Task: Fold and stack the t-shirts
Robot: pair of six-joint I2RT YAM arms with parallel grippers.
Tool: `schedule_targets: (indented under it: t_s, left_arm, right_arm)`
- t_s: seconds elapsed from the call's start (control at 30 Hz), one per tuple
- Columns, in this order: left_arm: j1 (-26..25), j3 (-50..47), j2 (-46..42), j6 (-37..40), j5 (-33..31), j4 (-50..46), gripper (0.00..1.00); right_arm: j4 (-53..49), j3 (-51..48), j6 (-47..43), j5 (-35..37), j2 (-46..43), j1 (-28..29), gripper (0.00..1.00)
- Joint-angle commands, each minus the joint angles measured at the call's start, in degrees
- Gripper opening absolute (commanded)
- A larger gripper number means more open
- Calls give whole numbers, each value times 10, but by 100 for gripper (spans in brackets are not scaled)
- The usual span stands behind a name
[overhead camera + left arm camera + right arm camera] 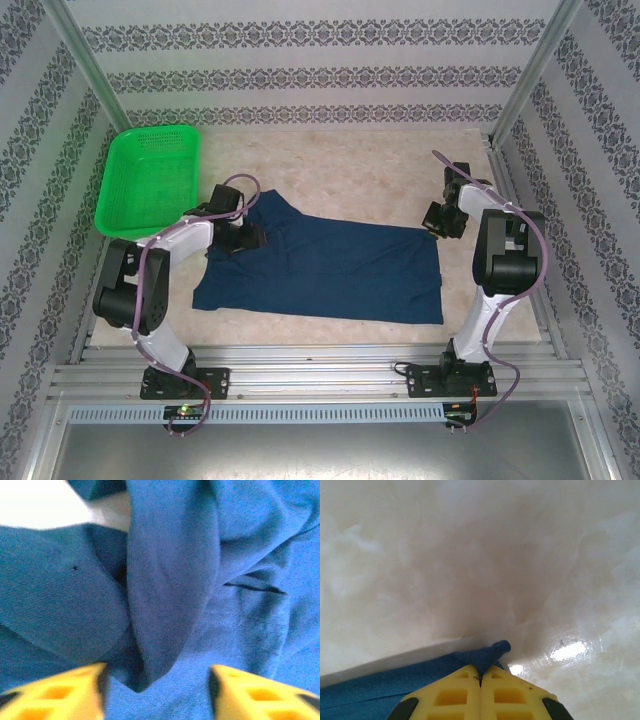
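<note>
Jaws on our right arm (pixel 505 250) are pinched shut on the far right corner of the t-shirt (pixel 330 265), which lies long from left to right across the worktop (pixel 380 170), while those on our left arm (pixel 165 260) stand wide over its bunched far left end.

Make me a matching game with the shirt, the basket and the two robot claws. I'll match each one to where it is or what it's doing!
Things:
1. t-shirt
2. basket
3. left gripper
4. right gripper

States:
A. pinched shut on a t-shirt corner
B. green, at the far left of the table
C. open, facing a bunched fold
D. dark blue, lying in the middle of the table

Pairs: 1-D, 2-B, 3-C, 4-A
</note>
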Motion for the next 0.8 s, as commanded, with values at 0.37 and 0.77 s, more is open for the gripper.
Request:
schedule_targets:
  t_s: [0.37, 0.77]
  left_arm:
    - [37, 278, 112, 1, -86, -142, 66]
    - [70, 277, 179, -78, -39, -118, 54]
  right_arm:
    - [1, -16, 4, 2, -16, -7, 0]
    - [-1, -13, -3, -3, -17, -7, 0]
